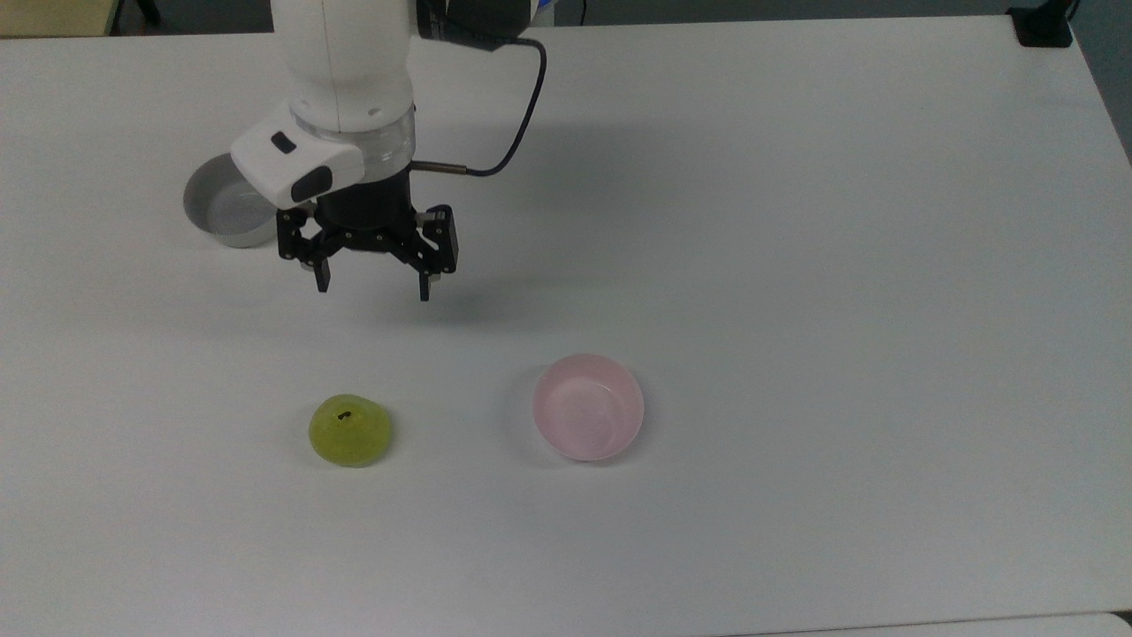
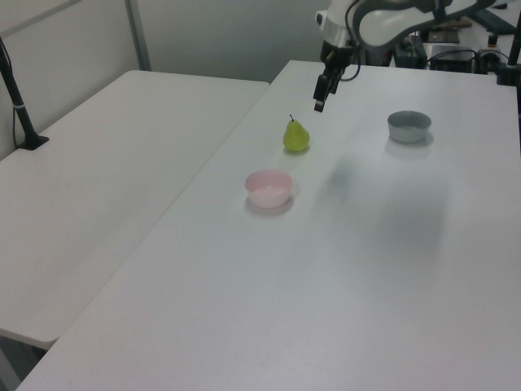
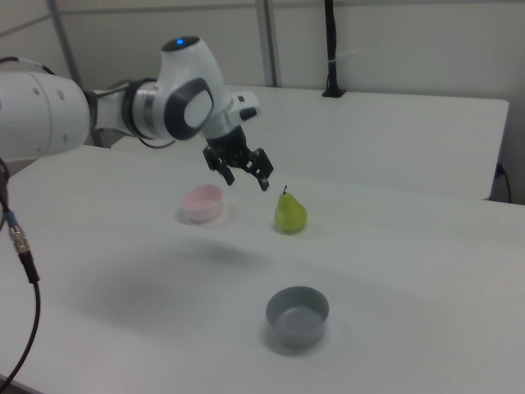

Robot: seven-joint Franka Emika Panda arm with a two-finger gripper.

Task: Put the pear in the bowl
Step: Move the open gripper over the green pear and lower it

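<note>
Pear (image 1: 349,431) standing upright, likely light, rigid, smooth-skinned; gripper (image 1: 372,288), hovering at its 12 o'clock, is gaping empty; the belly is looking best for gripping.

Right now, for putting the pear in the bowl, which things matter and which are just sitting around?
Part of the job:
pear
pink bowl
gripper, open, above the table

Just lying about:
grey bowl

bare table (image 1: 796,265) all round upright pear (image 1: 350,431), pink bowl (image 1: 588,407) well apart, grey bowl (image 1: 221,211) farther off
</note>
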